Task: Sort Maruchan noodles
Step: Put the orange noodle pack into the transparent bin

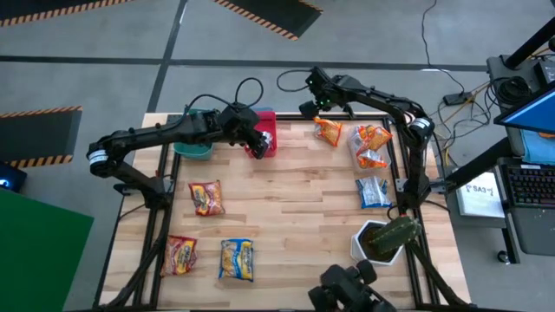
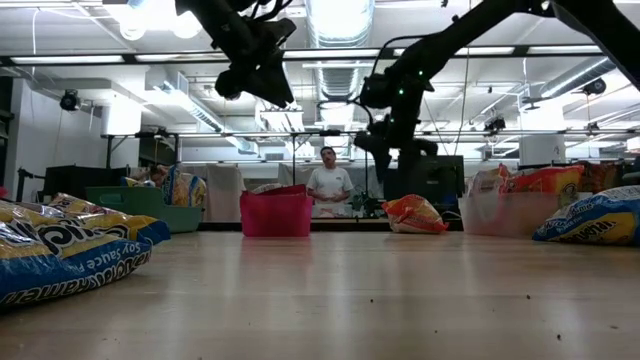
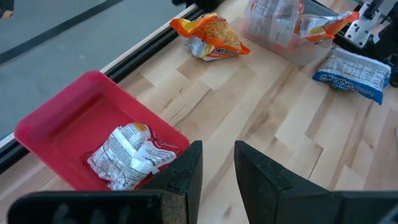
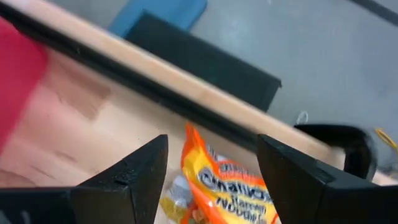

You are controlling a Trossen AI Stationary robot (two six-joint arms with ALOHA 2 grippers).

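Observation:
My left gripper (image 3: pixel 217 171) is open with a narrow gap and holds nothing. It hovers at the near-right edge of the pink bin (image 1: pixel 265 132). A crumpled red packet (image 3: pixel 132 155) lies inside that bin, back side up. My right gripper (image 4: pixel 211 165) is open wide, up in the air near the table's far edge. It stands above an orange packet (image 4: pixel 231 182) that lies flat on the wood (image 1: pixel 328 131). Other packets lie on the table: two red (image 1: pixel 206 198) (image 1: pixel 180 256), one yellow-and-blue (image 1: pixel 236 259), one silver-and-blue (image 1: pixel 373 191).
A teal bin (image 1: pixel 192 147) stands left of the pink one. A clear bin (image 1: pixel 371 147) with orange packets sits by the right edge. A white pot with a plant (image 1: pixel 384 238) is at the near right corner. A person (image 2: pixel 328 185) stands beyond the far edge.

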